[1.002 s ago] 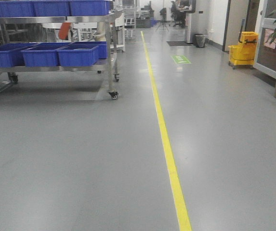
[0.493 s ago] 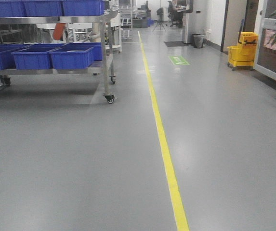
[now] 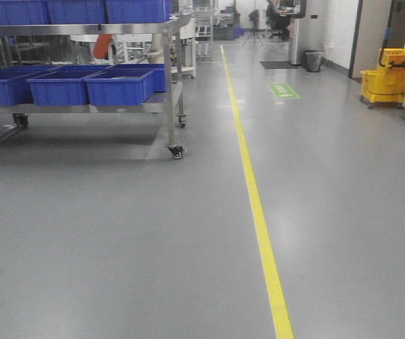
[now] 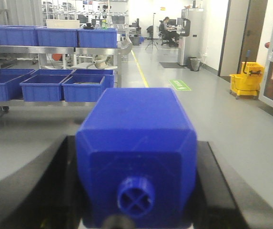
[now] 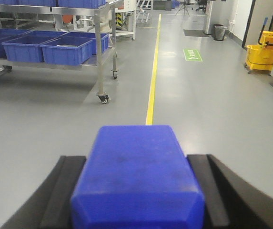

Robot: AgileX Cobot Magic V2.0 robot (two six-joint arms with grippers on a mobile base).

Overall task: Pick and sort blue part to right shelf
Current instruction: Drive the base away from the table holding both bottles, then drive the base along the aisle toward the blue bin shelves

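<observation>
Left gripper [image 4: 137, 143]: black padded fingers [image 4: 65, 186] clamped against both flanks of a blue moulded plastic block with a round cross-slotted boss [image 4: 136, 152]. The block fills the gap between them, boss end towards the wrist camera, and is carried above the floor. Pose: held close to level and pointing down the corridor, with the shelving ahead and to its left. Right gripper [image 5: 137, 157]: black padded fingers [image 5: 67, 191] likewise pressed to the two sides of a blue moulded plastic block with chamfered edges [image 5: 136, 176], flat top face upward, carried clear of the floor. Pose: tipped slightly downward over the floor and aimed along the floor stripe. Surroundings, front view, left to right: stainless-steel wheeled shelf rack [image 3: 82, 30], two tiers in view, each loaded with open blue plastic bins [image 3: 119, 88] set side by side. The contents cannot be made out. Smooth grey floor [image 3: 117, 247]. Yellow painted floor stripe [image 3: 259, 212], running from the near edge away into the distance, just right of the rack's castors. Green rectangular floor marking [image 3: 284, 91], beyond the stripe. Yellow mop bucket on wheels [image 3: 386, 76], by the right-hand wall, well apart from the rack.
</observation>
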